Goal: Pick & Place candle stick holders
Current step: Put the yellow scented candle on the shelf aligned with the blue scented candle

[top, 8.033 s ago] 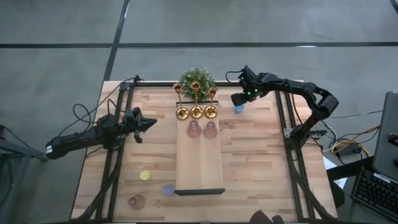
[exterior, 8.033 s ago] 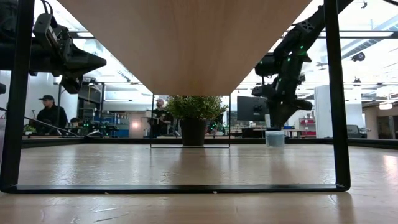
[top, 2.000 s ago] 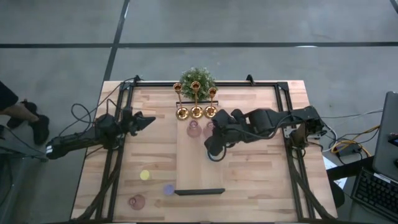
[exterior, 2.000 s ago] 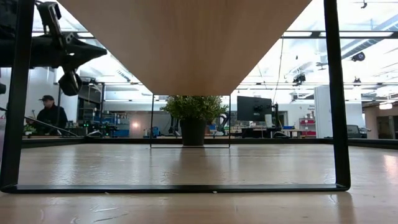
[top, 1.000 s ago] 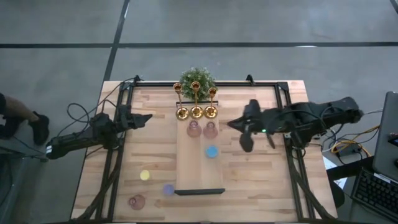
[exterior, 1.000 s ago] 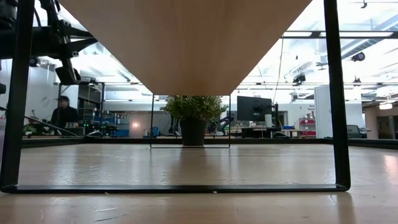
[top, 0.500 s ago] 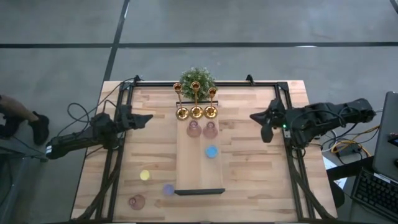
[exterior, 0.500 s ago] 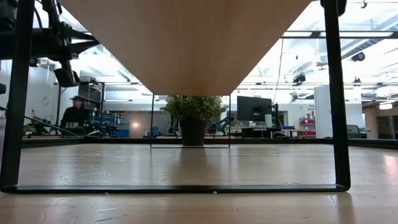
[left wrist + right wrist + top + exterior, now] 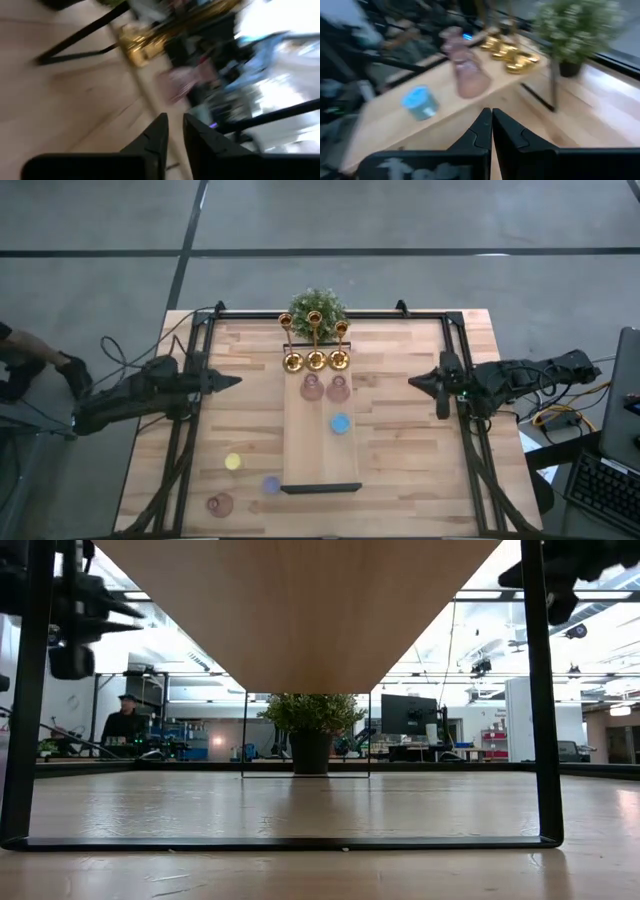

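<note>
Three gold holders (image 9: 316, 360) stand on their round bases at the far end of a raised wooden shelf (image 9: 310, 455). Two pinkish glass holders (image 9: 325, 388) stand just nearer, and a blue round one (image 9: 340, 423) sits mid-shelf. Yellow (image 9: 233, 462), purple (image 9: 270, 484) and pinkish (image 9: 220, 504) holders rest on the table at the near left. My left gripper (image 9: 235, 381) is slightly open and empty, left of the shelf. My right gripper (image 9: 415, 383) is shut and empty, right of the shelf; its wrist view shows the blue holder (image 9: 420, 102) and pinkish ones (image 9: 465, 75).
A bushy green plant (image 9: 316, 308) stands behind the gold holders at the far edge. The shelf stands on black metal legs (image 9: 535, 740). Black frame rails (image 9: 190, 430) run along both table sides. A person (image 9: 122, 720) is in the room beyond.
My right gripper has drawn back from the shelf toward the table's right edge, empty; the blue holder stays on the shelf. My left gripper has shifted slightly toward the near edge.
</note>
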`<control>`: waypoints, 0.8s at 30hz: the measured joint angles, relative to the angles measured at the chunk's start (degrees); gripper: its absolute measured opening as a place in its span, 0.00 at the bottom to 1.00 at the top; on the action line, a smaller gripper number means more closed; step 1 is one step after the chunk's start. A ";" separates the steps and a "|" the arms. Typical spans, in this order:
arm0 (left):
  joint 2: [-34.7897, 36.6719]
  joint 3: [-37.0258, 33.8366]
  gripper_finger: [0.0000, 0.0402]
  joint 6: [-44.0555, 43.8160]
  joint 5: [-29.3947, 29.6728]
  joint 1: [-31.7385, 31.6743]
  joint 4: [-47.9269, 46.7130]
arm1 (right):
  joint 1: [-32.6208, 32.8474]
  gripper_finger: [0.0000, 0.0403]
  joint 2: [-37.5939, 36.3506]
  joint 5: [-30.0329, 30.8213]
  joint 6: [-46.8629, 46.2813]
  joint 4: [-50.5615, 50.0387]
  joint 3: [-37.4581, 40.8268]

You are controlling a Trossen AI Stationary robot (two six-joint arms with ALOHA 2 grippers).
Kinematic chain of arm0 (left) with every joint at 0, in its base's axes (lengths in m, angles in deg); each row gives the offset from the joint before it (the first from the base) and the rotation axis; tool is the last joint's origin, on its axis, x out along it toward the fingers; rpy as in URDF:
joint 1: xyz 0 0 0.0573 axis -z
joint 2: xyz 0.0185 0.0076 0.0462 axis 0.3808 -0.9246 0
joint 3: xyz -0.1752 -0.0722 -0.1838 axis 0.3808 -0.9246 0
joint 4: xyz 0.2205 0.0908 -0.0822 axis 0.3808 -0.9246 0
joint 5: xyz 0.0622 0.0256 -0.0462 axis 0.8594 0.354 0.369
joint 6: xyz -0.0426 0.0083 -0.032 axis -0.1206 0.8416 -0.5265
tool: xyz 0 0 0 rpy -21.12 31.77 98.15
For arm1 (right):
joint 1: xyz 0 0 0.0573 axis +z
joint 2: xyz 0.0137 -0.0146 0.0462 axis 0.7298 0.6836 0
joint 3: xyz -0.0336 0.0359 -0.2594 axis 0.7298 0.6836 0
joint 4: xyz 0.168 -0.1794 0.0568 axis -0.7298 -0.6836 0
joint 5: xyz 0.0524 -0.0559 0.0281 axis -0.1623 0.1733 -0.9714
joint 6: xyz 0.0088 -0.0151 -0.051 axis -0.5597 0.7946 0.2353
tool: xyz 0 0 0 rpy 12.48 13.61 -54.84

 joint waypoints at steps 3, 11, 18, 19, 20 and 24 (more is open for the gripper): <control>-2.59 6.30 0.22 4.65 -0.50 0.00 -12.62 | 0.01 0.02 -4.08 -2.60 1.90 6.04 5.93; -13.81 16.75 0.32 15.58 -7.98 0.00 -26.71 | -0.25 0.02 -15.13 -8.86 4.79 16.92 18.68; -23.40 19.46 0.33 22.55 -12.85 0.05 -30.89 | -0.20 0.02 -23.74 -16.67 8.15 23.75 27.21; -24.43 19.51 0.33 23.24 -14.11 0.09 -30.81 | -0.19 0.02 -24.39 -16.70 8.03 23.66 28.06; -25.53 19.53 0.33 23.81 -15.58 0.18 -30.86 | -0.20 0.02 -25.02 -16.59 7.87 23.58 28.92; -28.22 19.97 0.33 26.62 -18.31 1.41 -31.02 | -0.20 0.02 -25.28 -15.80 7.05 25.08 30.38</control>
